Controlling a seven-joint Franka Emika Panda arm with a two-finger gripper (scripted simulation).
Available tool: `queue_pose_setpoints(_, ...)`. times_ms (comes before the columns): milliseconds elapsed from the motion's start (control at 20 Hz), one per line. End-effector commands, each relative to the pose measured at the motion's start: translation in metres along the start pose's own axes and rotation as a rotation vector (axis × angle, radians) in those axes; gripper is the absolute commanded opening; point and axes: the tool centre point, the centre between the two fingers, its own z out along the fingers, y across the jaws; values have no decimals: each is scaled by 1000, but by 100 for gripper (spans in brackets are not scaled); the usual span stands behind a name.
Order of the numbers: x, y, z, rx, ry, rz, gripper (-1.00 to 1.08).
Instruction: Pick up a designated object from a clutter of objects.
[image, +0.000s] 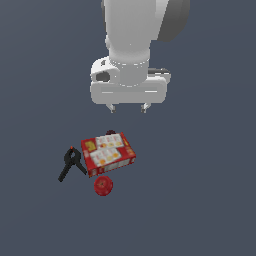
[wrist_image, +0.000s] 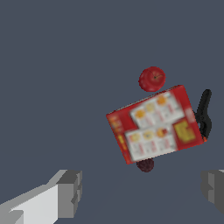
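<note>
The small glossy red apple (image: 103, 185) lies on the grey floor just in front of the flat red printed box (image: 108, 153); in the wrist view the apple (wrist_image: 152, 79) sits beside the box (wrist_image: 155, 124). A black spring clamp with an orange tip (image: 71, 163) lies at the box's left in the exterior view; it also shows in the wrist view (wrist_image: 204, 114). A tiny dark maroon ball (image: 110, 132) touches the box's far edge, also seen in the wrist view (wrist_image: 145, 165). My gripper (image: 128, 108) hangs open and empty, well above and behind the clutter.
The dark grey floor (image: 200, 190) runs all around the small group. The arm's white body (image: 132, 45) fills the upper middle of the exterior view.
</note>
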Motion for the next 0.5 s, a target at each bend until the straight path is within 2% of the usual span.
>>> queue_pose_setpoints(0, 0, 0, 0, 0, 0, 0, 100)
queue_pose_setpoints(450, 0, -22, -4, -16, -1, -87, 100)
